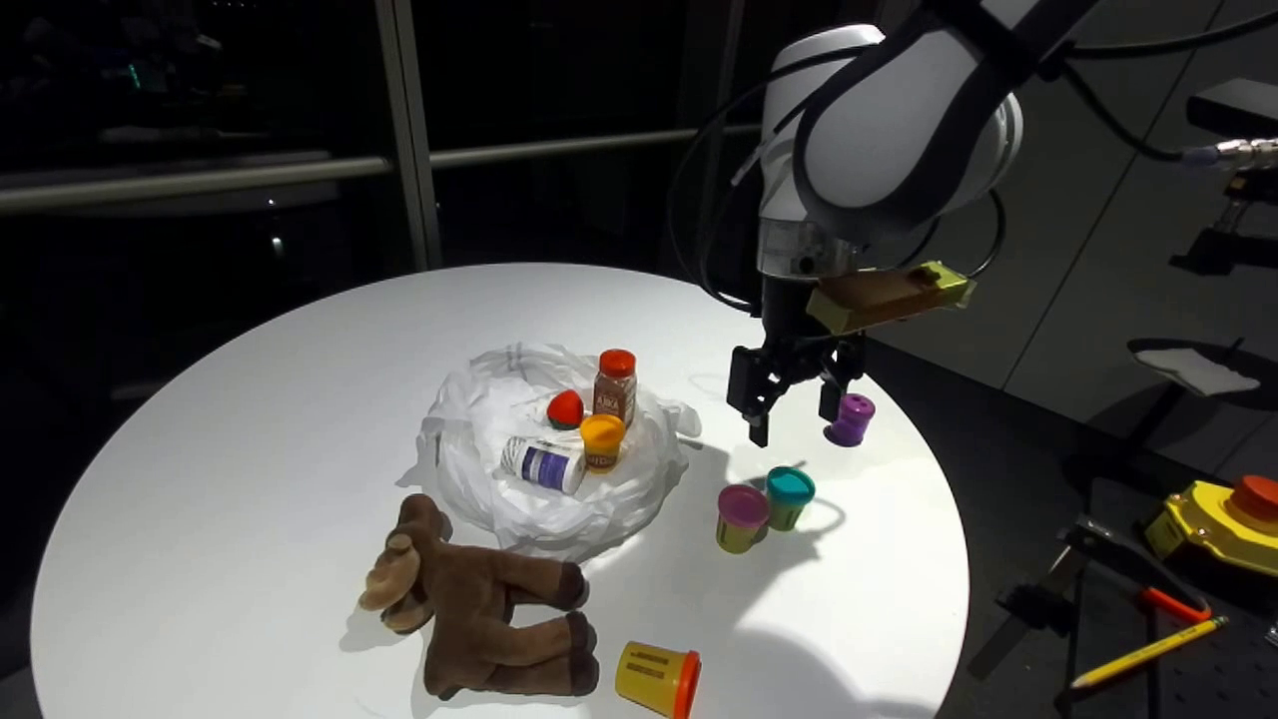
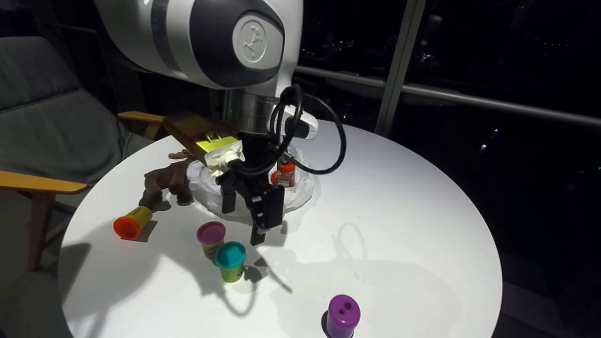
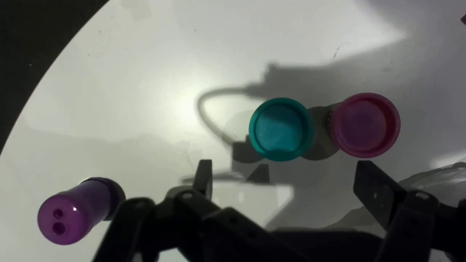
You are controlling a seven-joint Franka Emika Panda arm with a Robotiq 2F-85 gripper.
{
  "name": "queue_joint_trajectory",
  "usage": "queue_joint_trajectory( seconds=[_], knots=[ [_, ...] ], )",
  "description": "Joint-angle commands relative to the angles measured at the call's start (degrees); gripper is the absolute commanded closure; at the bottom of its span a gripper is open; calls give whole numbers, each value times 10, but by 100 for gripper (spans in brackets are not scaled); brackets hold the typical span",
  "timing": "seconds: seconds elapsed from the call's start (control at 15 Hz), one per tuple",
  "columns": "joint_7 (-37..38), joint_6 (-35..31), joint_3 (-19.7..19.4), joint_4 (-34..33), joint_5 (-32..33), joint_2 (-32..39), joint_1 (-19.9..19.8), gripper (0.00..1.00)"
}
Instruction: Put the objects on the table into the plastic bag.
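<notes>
The plastic bag (image 1: 454, 474) lies spread open on the white table (image 1: 250, 399). On it are a red-capped bottle (image 1: 615, 391), a small red object (image 1: 565, 409), an orange-lidded cup (image 1: 602, 444) and a white bottle with a purple label (image 1: 544, 465). The brown plush toy (image 1: 484, 619) lies beside the bag. A yellow cup (image 1: 654, 679) lies on its side. A pink-lidded cup (image 1: 741, 516) and a teal-lidded cup (image 3: 281, 129) stand close together. A purple bottle (image 3: 71, 214) stands near the table's edge. My gripper (image 3: 284, 163) is open and empty above the table near these. No orange-yellow packet shows.
A yellow block (image 1: 889, 297) is fixed on my wrist, with black cables looping beside it. In an exterior view a grey chair (image 2: 61, 108) with wooden arms stands by the table. Dark windows lie behind the table. A red-topped yellow button box (image 1: 1223, 524) sits off the table.
</notes>
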State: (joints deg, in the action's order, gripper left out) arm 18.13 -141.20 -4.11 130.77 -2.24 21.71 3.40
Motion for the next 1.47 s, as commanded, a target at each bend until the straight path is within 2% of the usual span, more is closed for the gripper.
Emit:
queue_joint_trajectory(
  seconds=[0.0, 0.33, 0.93, 1.07, 1.2, 1.27, 1.33, 1.4],
  knots=[
    [37, -34, 12, 9, -53, 7, -3, 0],
    [112, -68, 9, 3, -93, 41, 15, 0],
    [226, -212, 12, 49, -177, 48, 42, 0],
    [248, -211, -14, 58, -151, 41, 60, 0],
    [219, -178, -24, 57, -121, 28, 54, 0],
    [216, -163, -45, 55, -87, 19, 67, 0],
    [222, -186, -17, 38, -120, 57, 47, 0],
    [223, -183, -21, 38, -113, 53, 47, 0]
  ],
)
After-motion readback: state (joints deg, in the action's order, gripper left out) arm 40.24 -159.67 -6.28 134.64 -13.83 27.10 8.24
